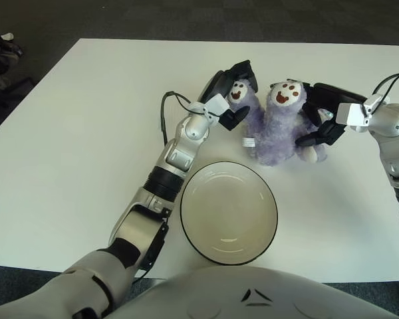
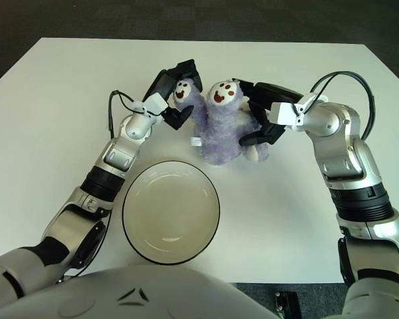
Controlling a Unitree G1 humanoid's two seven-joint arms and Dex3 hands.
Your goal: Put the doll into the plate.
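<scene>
Lying feet up on the white table (image 1: 66,133), the purple plush doll (image 1: 278,129) is just beyond the far rim of the plate (image 1: 228,212), not in it. It has two pale foot soles with brown paw prints, one foot to the left and the other in the middle, and a small white tag near its base. The left hand (image 1: 227,93) wraps its dark fingers (image 1: 234,117) around the foot on the left, one above and one below the sole. The right hand (image 2: 263,113) presses against the doll's other flank, fingers curled round the fur; it seems to be gripping, though the plush hides the contact. The right eye view shows the whole right forearm and its looping cable (image 2: 349,83), which the left eye view crops at the edge. The plate is cream with a dark rim.
</scene>
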